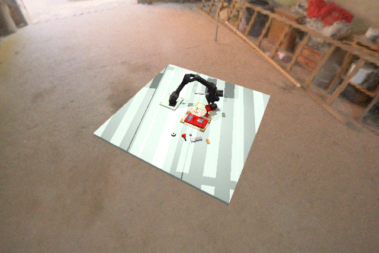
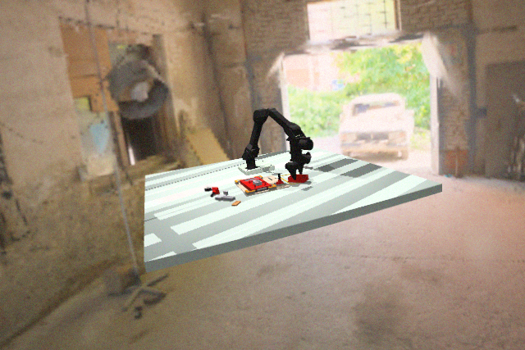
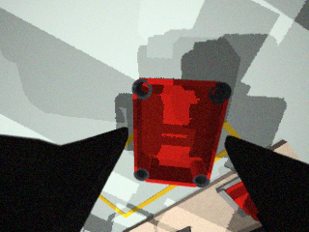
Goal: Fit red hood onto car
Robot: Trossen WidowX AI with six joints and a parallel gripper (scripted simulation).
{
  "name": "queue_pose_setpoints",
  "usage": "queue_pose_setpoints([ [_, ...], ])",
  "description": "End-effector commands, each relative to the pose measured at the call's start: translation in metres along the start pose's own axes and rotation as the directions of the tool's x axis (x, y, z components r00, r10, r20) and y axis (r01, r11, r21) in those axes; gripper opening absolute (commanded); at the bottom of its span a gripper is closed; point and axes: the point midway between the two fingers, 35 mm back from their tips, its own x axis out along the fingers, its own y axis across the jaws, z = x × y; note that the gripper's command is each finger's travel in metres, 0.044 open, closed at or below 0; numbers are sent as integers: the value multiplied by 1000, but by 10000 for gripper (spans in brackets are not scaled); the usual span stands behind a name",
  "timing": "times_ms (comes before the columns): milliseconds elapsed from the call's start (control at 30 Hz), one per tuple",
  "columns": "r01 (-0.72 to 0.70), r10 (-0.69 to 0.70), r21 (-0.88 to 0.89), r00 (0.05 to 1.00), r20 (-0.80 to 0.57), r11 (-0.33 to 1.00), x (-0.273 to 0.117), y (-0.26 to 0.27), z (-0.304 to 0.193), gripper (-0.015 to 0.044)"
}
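The worktop point(image 1: 159, 152) point(image 2: 339, 211) carried the red chassis point(image 1: 191, 120) point(image 2: 252, 185) in its jig. The open tool point(image 1: 210, 111) point(image 2: 297, 173) point(image 3: 175, 135) pointed down, its fingers apart on either side of the smaller red hood point(image 1: 209, 108) point(image 2: 298, 178) point(image 3: 175, 132), ungripped beside the jig point(image 1: 202, 129) point(image 2: 248, 192) point(image 3: 166, 213).

hood point(image 1: 209, 108) point(image 2: 299, 178) point(image 3: 176, 132): red, boxy, dark ring at each corner, resting on tabletop point(image 1: 226, 155) point(image 2: 339, 193) point(image 3: 63, 92), off the car | chassis point(image 1: 195, 119) point(image 2: 251, 185) point(image 3: 245, 199): red, flat in tan jig point(image 1: 202, 129) point(image 2: 248, 192) point(image 3: 169, 211) | engine point(image 1: 199, 120) point(image 2: 257, 183): grey, on deck | pegs: too small to tell
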Motion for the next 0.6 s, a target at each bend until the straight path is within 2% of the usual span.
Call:
queue_pose_setpoints([
  [0,0,0,0,1000,1,1000,0,0,0,361],
  [333,0,0,0,1000,1,1000,0,0,0,295],
  [567,-1,1,0,1000,1,1000,-4,0,0,111],
])
